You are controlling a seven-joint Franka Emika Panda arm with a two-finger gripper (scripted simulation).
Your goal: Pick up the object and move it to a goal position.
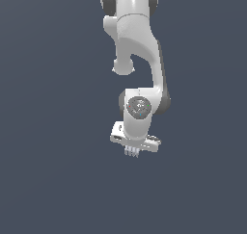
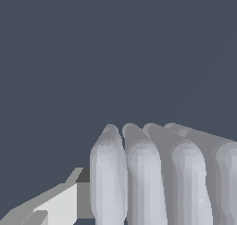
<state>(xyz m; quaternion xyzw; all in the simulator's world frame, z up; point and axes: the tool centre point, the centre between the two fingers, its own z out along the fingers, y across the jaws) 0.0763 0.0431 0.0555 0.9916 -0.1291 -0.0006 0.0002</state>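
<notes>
The object [image 1: 130,153] is a small pale grey-lavender block of parallel fins, seen just under the white hand in the exterior view. It fills the near part of the wrist view [image 2: 152,178], fins upright and side by side. My gripper [image 1: 132,150] points straight down and is shut on the block. One white finger [image 2: 58,205] presses against the block's outer fin; the other finger is out of frame. The fingers are mostly hidden behind the hand in the exterior view.
The white arm [image 1: 137,50] comes down from the top middle of the exterior view. Around and under the gripper there is only a uniform dark blue-grey ground [image 1: 58,180]. No goal marker shows.
</notes>
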